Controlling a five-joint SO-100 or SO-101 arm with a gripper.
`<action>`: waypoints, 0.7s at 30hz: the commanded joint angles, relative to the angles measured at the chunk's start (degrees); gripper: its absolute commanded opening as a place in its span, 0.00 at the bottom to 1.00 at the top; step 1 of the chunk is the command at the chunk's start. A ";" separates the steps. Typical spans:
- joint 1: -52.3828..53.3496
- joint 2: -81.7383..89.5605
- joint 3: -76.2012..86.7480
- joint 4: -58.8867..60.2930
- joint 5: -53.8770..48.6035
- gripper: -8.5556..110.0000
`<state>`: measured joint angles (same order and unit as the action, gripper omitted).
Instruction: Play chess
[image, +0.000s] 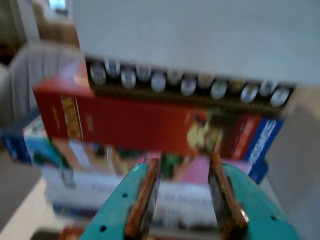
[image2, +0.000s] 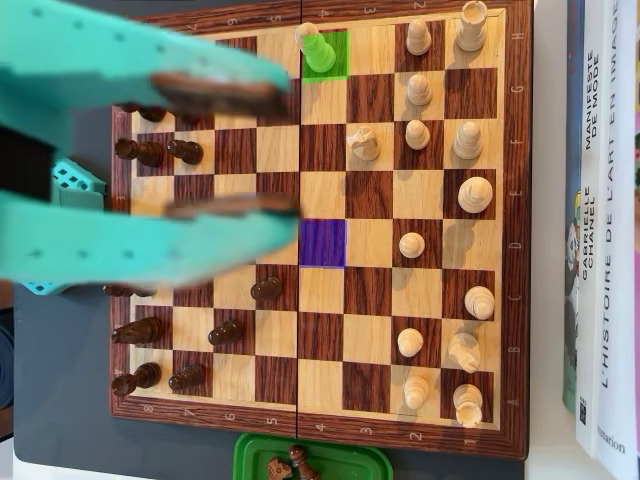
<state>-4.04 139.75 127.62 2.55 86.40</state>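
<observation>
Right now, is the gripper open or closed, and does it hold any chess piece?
Open and empty. In the wrist view the gripper shows a clear gap between its fingers, with only stacked books visible behind.

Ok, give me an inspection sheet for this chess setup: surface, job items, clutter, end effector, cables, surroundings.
Surface: wooden chessboard on a dark mat.
Job's things: light pieces on the overhead view's right side, dark pieces on its left; a green-tinted piece on a green-marked square; one purple-marked square, empty.
Clutter: green tray below the board holding a dark captured piece.
End effector: teal, open, nothing between its fingers, blurred over the board's left half.
Cables: nothing seen.
Surroundings: stacked books along the right edge of the overhead view.
</observation>
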 joint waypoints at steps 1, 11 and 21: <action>0.44 3.34 3.52 -11.16 0.53 0.20; 0.62 10.20 19.16 -42.63 0.35 0.20; 0.62 23.91 24.79 -44.30 -0.09 0.20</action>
<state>-3.96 160.75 152.23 -40.96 86.40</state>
